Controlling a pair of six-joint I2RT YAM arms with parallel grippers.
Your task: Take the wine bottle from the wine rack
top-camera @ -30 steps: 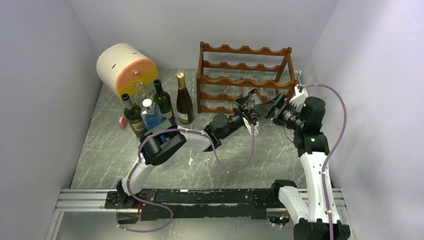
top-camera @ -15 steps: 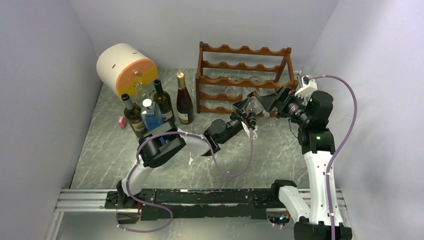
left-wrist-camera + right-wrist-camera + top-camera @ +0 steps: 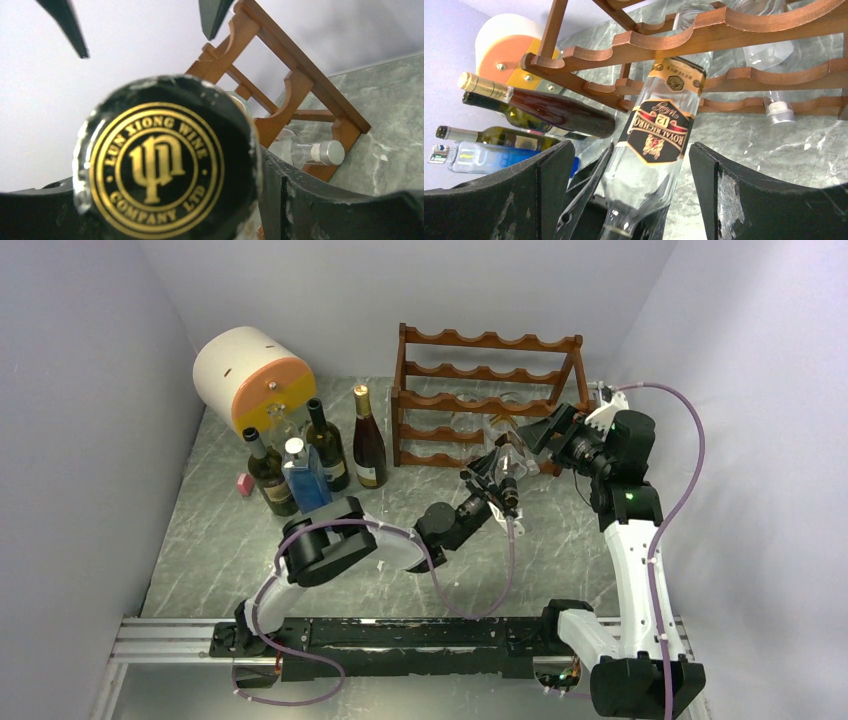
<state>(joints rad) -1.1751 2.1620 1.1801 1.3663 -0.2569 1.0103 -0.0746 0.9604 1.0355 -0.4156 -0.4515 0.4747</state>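
The wine bottle (image 3: 507, 458) is clear glass with a black and gold label (image 3: 658, 131). It slants from the wine rack (image 3: 487, 400) toward the near side. My left gripper (image 3: 495, 485) is shut on its neck, and the black cap with a gold emblem (image 3: 165, 160) fills the left wrist view. The bottle's far end reaches in under a scalloped rail (image 3: 724, 30). My right gripper (image 3: 631, 195) is open, its fingers (image 3: 724, 195) standing either side of the bottle's shoulder with gaps. In the top view the right gripper (image 3: 548, 433) is beside the rack's right end.
Another clear bottle with a silver cap (image 3: 320, 152) lies in the rack's low tier. Several upright bottles (image 3: 325, 450) stand left of the rack, beside a white drum with an orange face (image 3: 255, 375). A small pink thing (image 3: 243, 485) lies near them. Walls close in on both sides.
My right gripper has opened off the bottle and drawn back toward the rack's right end. The left arm has pulled the bottle's neck nearer, away from the rack.
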